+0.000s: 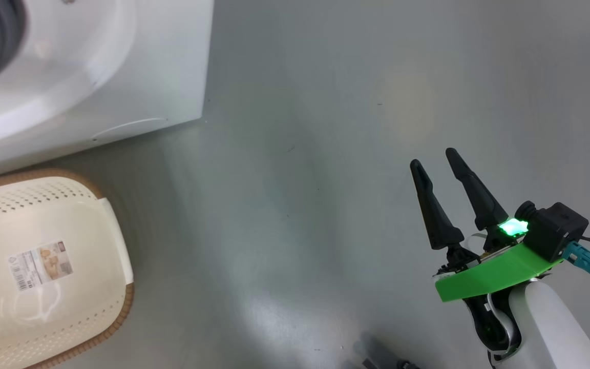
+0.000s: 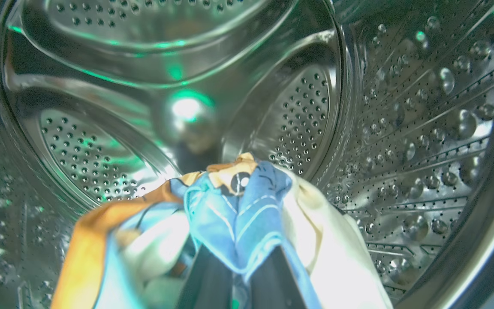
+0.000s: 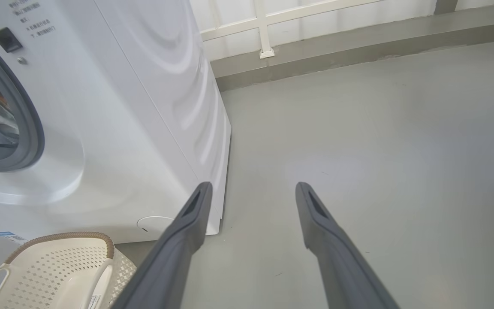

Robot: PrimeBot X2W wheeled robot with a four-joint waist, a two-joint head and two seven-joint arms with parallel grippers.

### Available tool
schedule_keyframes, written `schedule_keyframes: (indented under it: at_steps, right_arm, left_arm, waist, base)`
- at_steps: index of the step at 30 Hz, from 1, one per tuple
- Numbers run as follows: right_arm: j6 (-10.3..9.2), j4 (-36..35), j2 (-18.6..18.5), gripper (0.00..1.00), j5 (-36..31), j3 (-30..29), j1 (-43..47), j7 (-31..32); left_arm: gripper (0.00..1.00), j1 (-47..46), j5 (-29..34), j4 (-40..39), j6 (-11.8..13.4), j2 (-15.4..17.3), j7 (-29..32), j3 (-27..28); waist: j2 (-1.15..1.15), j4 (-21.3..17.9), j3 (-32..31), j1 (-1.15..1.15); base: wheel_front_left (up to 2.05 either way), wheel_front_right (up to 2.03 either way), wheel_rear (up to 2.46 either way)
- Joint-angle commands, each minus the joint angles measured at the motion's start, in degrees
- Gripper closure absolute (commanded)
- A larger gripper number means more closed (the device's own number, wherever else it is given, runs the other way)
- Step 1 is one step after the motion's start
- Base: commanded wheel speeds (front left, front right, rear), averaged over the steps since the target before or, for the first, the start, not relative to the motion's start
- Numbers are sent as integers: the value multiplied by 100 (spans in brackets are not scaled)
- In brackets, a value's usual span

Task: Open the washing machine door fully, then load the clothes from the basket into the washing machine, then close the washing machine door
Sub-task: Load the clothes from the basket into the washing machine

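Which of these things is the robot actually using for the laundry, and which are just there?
In the job: washer, drum, clothes in the shut left gripper, basket.
Just there: floor, white railing, open right gripper.

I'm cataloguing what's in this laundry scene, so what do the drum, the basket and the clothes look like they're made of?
Drum: polished metal, likely stainless steel; mirror-bright, with punched holes.
Basket: moulded cream plastic, slightly glossy, perforated walls; its brown rim looks woven-textured, material unclear.
Clothes: soft fabric in blue, orange and cream; it folds and creases.
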Motion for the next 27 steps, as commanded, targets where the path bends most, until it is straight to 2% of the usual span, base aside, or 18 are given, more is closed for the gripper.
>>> schedule_keyframes:
  at_steps: [1, 2, 3, 4, 5, 17, 27]
  right_arm:
    - [9, -107, -23, 0, 41, 138, 69, -27]
    - [9, -101, -18, 0, 41, 142, 75, -27]
    - [9, -96, -16, 0, 41, 145, 80, -27]
    - [9, -93, -12, 0, 41, 147, 81, -27]
    - [9, -89, -8, 0, 39, 146, 80, -27]
    - [9, -82, -17, 0, 26, 117, 13, -27]
    - [9, -99, -26, 0, 18, 37, 35, -27]
  left_arm:
    - [100, -28, -13, -105, -18, 316, -28, 82]
    - [92, -15, -55, -35, -18, 310, -28, 86]
    - [69, -16, -63, 54, -18, 329, -28, 85]
    - [38, -38, -65, 126, -18, 349, -28, 98]
    - [0, -70, -85, 179, -18, 352, -28, 134]
    - [0, -33, -241, 418, -18, 221, -28, 78]
    - [0, 379, -399, 363, -18, 53, -28, 201]
  waist:
    - [0, -52, 37, 0]
    - [0, -60, 35, 0]
    - [0, -63, 39, 0]
    - [0, -65, 45, 0]
    - [0, -63, 49, 0]
    - [0, 88, 23, 0]
    - [0, 179, 3, 0]
  base:
    - [0, 0, 0]
    - [0, 0, 0]
    - [0, 0, 0]
    - [0, 0, 0]
    - [0, 0, 0]
    - [0, 0, 0]
    - [0, 0, 0]
